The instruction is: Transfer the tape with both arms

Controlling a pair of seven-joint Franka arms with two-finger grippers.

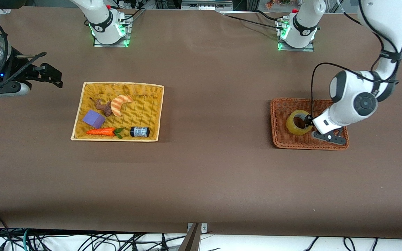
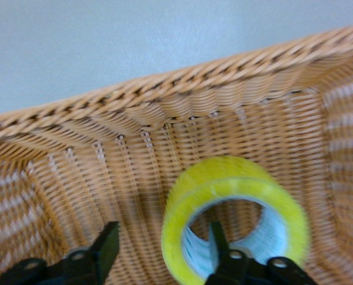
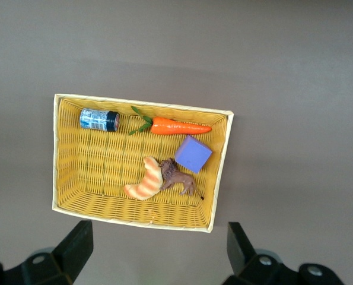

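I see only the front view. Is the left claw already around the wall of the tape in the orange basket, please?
Observer: Yes. The left wrist view shows the left claw open, one finger inside the hole of the tape, the other outside its wall, low in the orange basket.
Operator: And is the right claw holding something?
Observer: No. The right wrist view shows the right claw open and empty; that arm waits, over the table beside the yellow basket.
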